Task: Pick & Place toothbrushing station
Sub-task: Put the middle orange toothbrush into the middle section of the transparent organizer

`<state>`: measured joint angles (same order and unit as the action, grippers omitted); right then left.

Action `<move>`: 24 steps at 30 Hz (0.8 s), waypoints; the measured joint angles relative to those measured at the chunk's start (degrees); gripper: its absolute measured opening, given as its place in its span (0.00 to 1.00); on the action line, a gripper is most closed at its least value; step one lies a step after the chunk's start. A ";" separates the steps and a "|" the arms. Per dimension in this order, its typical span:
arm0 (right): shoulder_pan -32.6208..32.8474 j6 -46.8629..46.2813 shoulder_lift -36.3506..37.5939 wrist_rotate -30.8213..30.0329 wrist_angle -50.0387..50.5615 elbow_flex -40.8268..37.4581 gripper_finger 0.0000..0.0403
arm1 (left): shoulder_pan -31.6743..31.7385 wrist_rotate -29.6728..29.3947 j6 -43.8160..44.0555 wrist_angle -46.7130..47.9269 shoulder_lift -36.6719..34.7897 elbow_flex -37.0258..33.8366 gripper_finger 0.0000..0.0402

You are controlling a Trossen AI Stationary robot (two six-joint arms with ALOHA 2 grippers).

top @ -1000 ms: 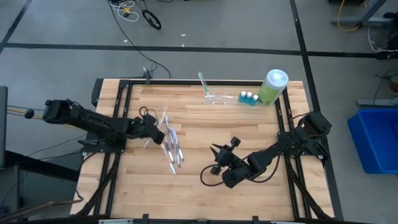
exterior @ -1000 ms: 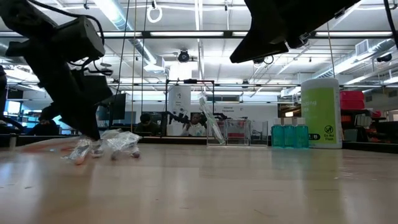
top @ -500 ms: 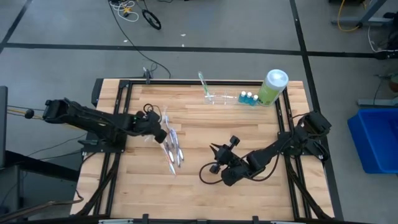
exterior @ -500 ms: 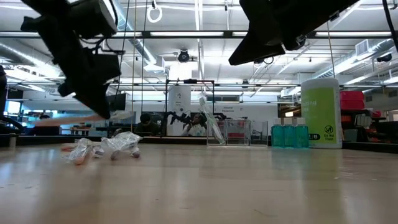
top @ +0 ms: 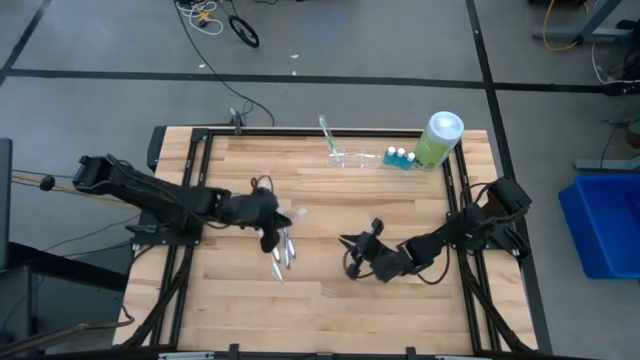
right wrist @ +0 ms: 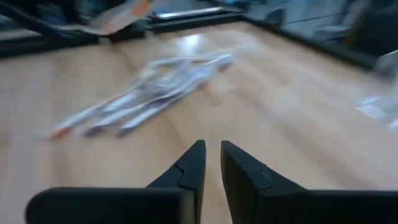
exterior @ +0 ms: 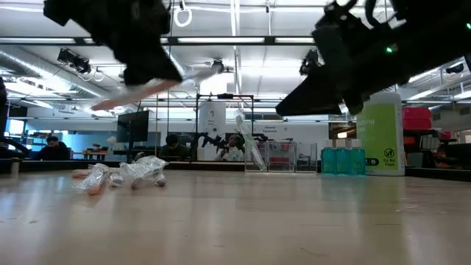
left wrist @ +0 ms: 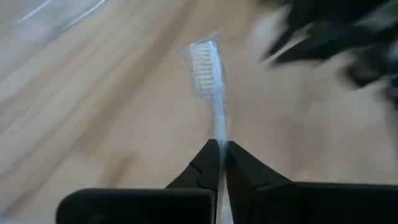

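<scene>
My left gripper (top: 276, 218) is shut on a toothbrush (left wrist: 210, 87) in a clear wrapper, above the table's middle left. Its bristle head (left wrist: 204, 59) points away from the gripper. Several more wrapped toothbrushes (top: 283, 248) lie in a pile just under and near it, and the pile also shows in the low view (exterior: 125, 175). The see-through toothbrushing station (top: 352, 155) stands at the far edge with one green toothbrush (top: 326, 130) upright in it. My right gripper (right wrist: 210, 149) hangs empty over the middle right, its fingers a narrow gap apart. My left gripper pinches the toothbrush's handle (left wrist: 217, 127) between its two fingers. The brush lies along the fingers and sticks out forward past their tips. It is lifted clear of the table and slants a little in the low view (exterior: 140, 92).
A big light-green bottle with a white cap (top: 438, 140) and small white-capped blue bottles (top: 400, 157) stand right of the station at the far right. Bare wood lies between the pile and the station. The table has black frame rails (top: 195, 190) on both sides.
My left gripper has risen from the toothbrush pile with one toothbrush and moved toward the table's right edge. The brush is now lifted clear; the rest of the pile stays on the table. My right arm has come lower.
</scene>
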<state>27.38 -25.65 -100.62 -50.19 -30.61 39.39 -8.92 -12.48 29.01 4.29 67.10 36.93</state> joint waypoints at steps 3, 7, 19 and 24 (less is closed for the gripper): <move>-0.48 0.48 0.00 5.37 -10.35 -4.51 0.20 | -0.46 2.84 -4.03 -10.85 3.39 0.00 0.04; -1.30 1.48 0.00 9.50 -19.94 -7.41 0.28 | -0.55 4.41 -8.98 -25.45 9.83 0.00 0.04; -1.59 5.40 0.02 -2.31 -20.95 0.38 0.50 | -0.53 -5.55 -20.75 -62.77 26.04 0.00 0.04; -2.98 7.69 0.02 -6.67 -14.29 5.72 0.51 | -0.54 -7.26 -21.30 -63.89 26.90 0.15 0.04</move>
<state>24.40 -17.96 -100.60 -56.85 -44.90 45.11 -9.46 -19.74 7.71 -59.60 94.00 37.08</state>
